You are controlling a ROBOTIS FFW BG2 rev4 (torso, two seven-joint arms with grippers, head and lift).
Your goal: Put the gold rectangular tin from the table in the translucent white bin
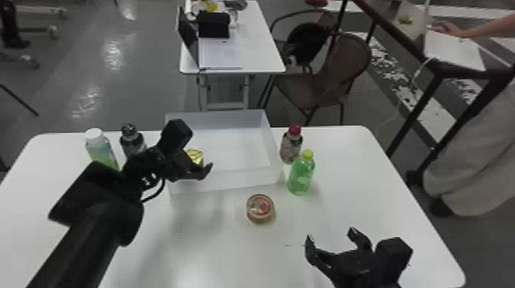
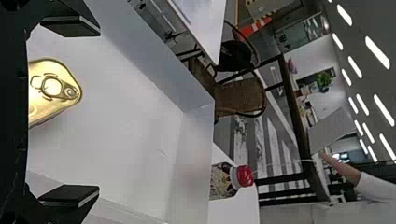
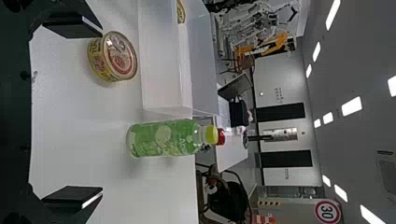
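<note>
1. Placement. The gold rectangular tin (image 2: 51,91) lies in the translucent white bin (image 1: 230,181), lid and ring-pull showing, toward the bin's left side. The left gripper (image 2: 99,109) is above it, its fingers spread wide and grasping nothing. The placing appears complete; withdrawal is probably the remaining step.

2. Disturbance of the tin. The tin lies within the span between the parted fingers, touching neither in the left wrist view. Closing them early, or dipping the wrist, could nudge, tilt or re-grip it.

3. Snagging of the bin. A low or sideways retreat could hook a fingertip on the wall. The bin looks light, so it would probably slide over the table (image 1: 345,184) rather than resist.

4. Secondary collisions. The green bottle (image 1: 301,176) and the red-capped bottle (image 1: 291,149) stand upright just beside the bin's right side; a bin shoved that way could topple either. A lift clear of the rim before any pull back would lessen this risk.

5. Sweep of the forearm. The left arm (image 1: 103,218) appears close to the white-capped bottle (image 1: 100,149) and the dark bottle (image 1: 131,142); an outward swing could strike them.

6. Idle side. The right gripper (image 1: 330,234), fingers apart and empty, is over the table's near right part. Needless forward motion could disturb the round can (image 1: 260,208).
</note>
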